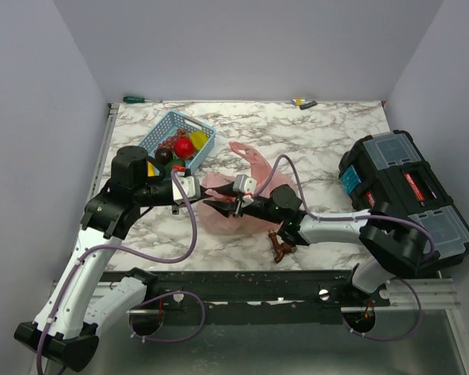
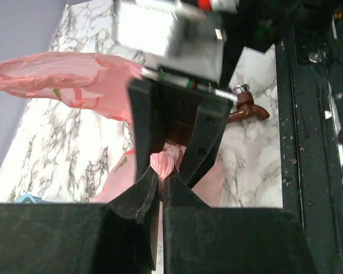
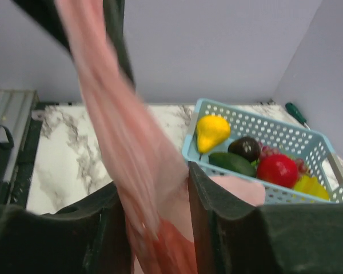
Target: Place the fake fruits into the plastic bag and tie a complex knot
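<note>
The pink plastic bag [image 1: 219,191] lies crumpled on the marble table, one handle stretched toward the back. My left gripper [image 1: 212,205] is shut on a bunched strip of the bag [image 2: 163,163]. My right gripper [image 1: 238,203] faces it closely and is closing on the same strip; in the right wrist view the gripper [image 3: 159,188] has pink film [image 3: 131,142] filling the space between its fingers. The fake fruits sit in the light-blue basket [image 1: 205,131]: a yellow pear [image 3: 210,131], a dark fruit [image 3: 244,148], a green one [image 3: 231,164] and a red one [image 3: 277,170]. No knot shows.
A black toolbox [image 1: 406,187] stands at the right. A brown tap-like object [image 1: 280,246] lies near the front edge, also in the left wrist view [image 2: 248,108]. A green screwdriver [image 1: 133,99] and a small yellow-black item [image 1: 303,102] lie by the back wall.
</note>
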Controlling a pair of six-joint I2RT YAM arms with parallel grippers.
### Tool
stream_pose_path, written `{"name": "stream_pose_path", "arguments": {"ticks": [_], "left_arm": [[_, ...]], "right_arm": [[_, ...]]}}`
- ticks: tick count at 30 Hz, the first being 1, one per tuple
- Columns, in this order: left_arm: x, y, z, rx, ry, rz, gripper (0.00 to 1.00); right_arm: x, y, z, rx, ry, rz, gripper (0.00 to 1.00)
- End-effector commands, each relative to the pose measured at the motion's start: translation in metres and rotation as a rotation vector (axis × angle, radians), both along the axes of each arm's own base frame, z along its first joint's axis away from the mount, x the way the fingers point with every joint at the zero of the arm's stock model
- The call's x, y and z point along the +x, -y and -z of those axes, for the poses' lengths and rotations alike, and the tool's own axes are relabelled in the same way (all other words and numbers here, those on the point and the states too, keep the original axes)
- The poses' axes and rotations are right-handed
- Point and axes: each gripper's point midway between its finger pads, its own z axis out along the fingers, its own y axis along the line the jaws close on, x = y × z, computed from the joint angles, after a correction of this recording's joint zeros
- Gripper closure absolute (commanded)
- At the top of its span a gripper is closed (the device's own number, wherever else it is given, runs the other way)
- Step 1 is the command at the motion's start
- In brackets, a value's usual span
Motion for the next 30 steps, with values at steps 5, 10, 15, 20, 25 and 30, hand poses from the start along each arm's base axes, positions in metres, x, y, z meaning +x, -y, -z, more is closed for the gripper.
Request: {"name": "stream_pose_path", "arguments": {"ticks": [5,10,15,20,25,30], "left_arm": [[0.006,0.006,-0.037,-0.137,-0.091,-0.04,1.0],[0.025,0.002,-0.045,-0.175,-0.119,-0.099,1.0],[0.039,-0.003,-0.054,-0.202,-0.108,-0.149,1.0],[0.047,-0.008,-0.06,-0.214,-0.101,-0.174,1.0],[0.048,-0.009,-0.066,-0.215,-0.067,-0.17,1.0],[0.052,-0.016,-0.059,-0.213,-0.102,-0.205,0.91]], "right_arm": [[0.002,0.013,0.086,-0.105,-0.021,0.033,0.72],[0.01,0.02,0.126,-0.179,-0.051,0.054,0.78],[0.026,0.025,0.153,-0.23,-0.071,0.089,0.83],[0.032,0.029,0.171,-0.265,-0.104,0.098,0.82],[0.029,0.034,0.183,-0.298,-0.119,0.087,0.83],[0.034,0.03,0.162,-0.246,-0.12,0.105,0.99]]}}
